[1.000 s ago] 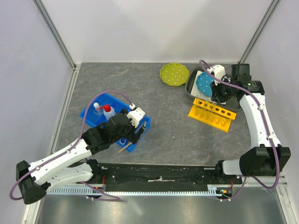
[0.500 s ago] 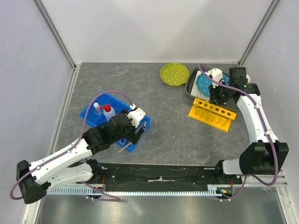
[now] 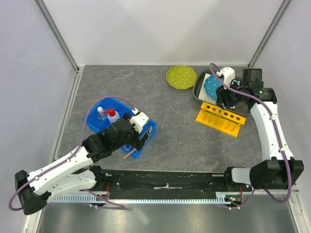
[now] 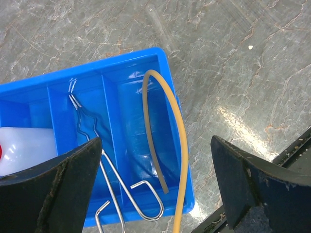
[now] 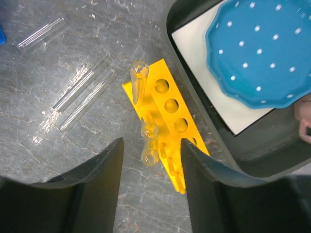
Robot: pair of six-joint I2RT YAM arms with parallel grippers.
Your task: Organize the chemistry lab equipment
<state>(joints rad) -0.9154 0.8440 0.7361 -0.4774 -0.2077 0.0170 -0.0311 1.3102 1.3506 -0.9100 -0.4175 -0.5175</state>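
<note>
Grey table [image 3: 184,138]; tan tube [image 4: 186,141], tongs [image 4: 112,174] in blue tray [image 4: 112,69].

Bright, even light, soft shadows; glare patches on the grey table [image 4: 228,116], close foregrounds blurred.

White arms [image 3: 63,165], black joints [image 3: 121,132], purple cables [image 3: 112,96].

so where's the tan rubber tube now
Left wrist view: the tan rubber tube loops in the blue tray, end compartment, right of the metal wire tongs, one end over the rim.
</note>
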